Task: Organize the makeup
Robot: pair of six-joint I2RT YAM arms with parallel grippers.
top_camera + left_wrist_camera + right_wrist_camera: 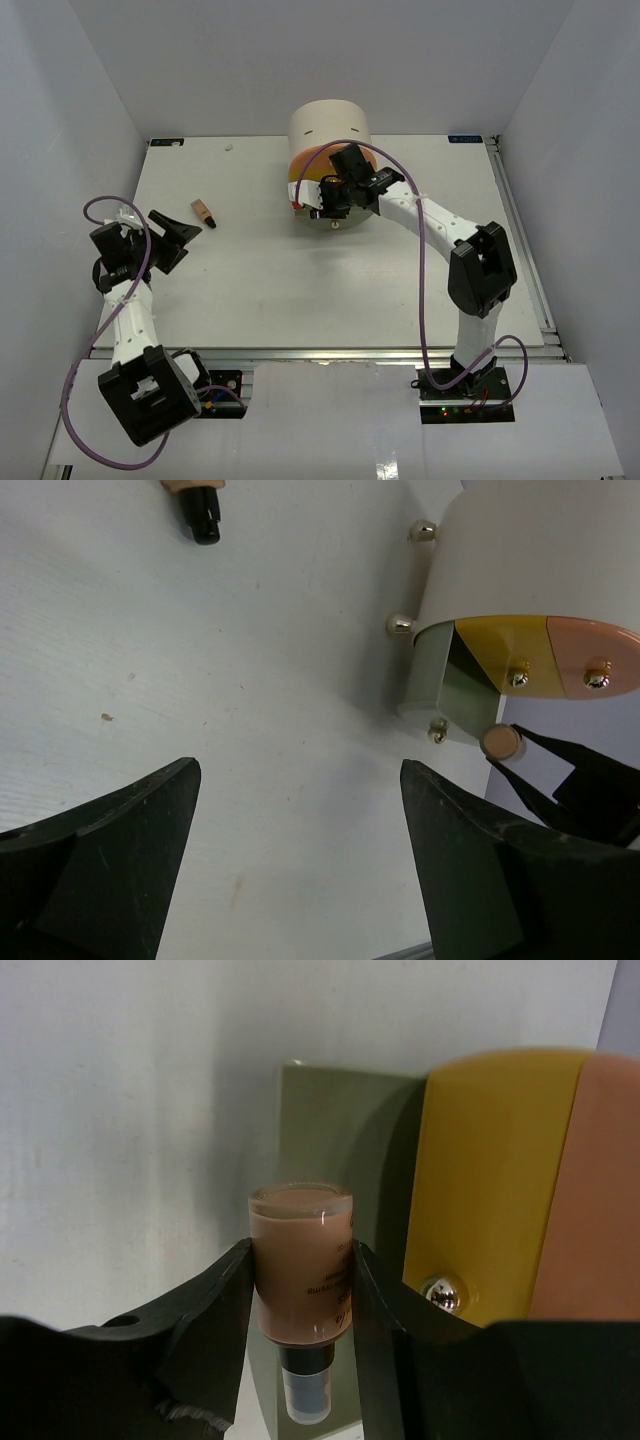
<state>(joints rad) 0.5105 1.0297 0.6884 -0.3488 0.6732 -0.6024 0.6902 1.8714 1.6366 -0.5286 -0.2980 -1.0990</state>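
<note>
White bench (300, 290) with grey walls on three sides. Right pincer (300, 1250) about half shut on a tan bottle (302, 1290), squeezing it from both sides, dark cap at the back, pale bottom poking out front. Right at the bottle, a green drawer (330, 1120) pulled out of the big cream drawer unit (330, 125). Next to that, a yellow front (490, 1180) and a pink front (590, 1190), both pushed in. Inside of the green drawer hidden, so no telling about things already in there.

Over on the left, the left pincer (298, 770) wide open, holding nothing, well above the bench. Near it, a second tan bottle (204, 213) lying on its side, touched by nothing.

Likely about halfway: one bottle close to going in, one left to fetch, no other makeup in sight.

Lots of bare bench between the arms for moving. Left pincer near the bench's left edge, so careful there. Tight spot at the drawer, with shiny knobs (400, 626) close by.
</note>
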